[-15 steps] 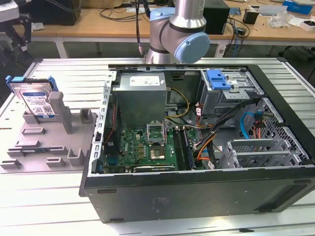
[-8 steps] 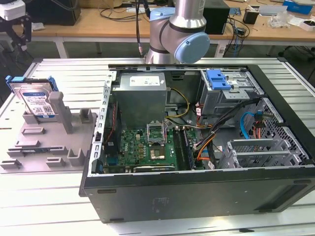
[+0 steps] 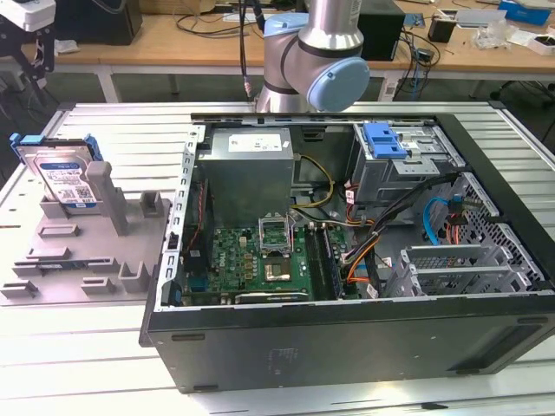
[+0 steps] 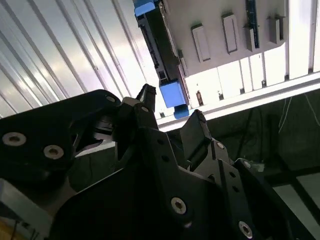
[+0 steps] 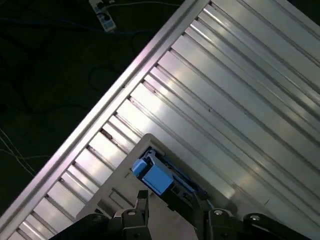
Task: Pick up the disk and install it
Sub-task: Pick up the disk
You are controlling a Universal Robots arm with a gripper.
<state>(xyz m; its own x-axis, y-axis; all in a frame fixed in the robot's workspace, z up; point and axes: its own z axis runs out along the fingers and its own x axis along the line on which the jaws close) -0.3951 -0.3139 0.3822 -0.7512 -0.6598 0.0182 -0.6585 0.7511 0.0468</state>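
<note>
The disk [image 3: 62, 173] is a silver drive with a white-and-blue label and a blue frame. It stands on edge in a grey holder [image 3: 87, 251] at the exterior view's left. My gripper [image 3: 36, 62] hangs above it and apart from it, open and holding nothing. In the second wrist view the gripper [image 4: 172, 107] shows two black fingers spread, with the disk's edge and blue frame [image 4: 161, 50] beyond the gap. The first wrist view has the disk's blue corner [image 5: 156, 175] just past the gripper [image 5: 172, 202].
An open computer case [image 3: 347, 338] lies to the right of the holder. Inside are a motherboard [image 3: 260, 260], a grey power supply box [image 3: 251, 152], cables, and a drive cage with a blue latch [image 3: 386, 143]. The ribbed metal table [image 3: 78, 355] ends close behind the holder.
</note>
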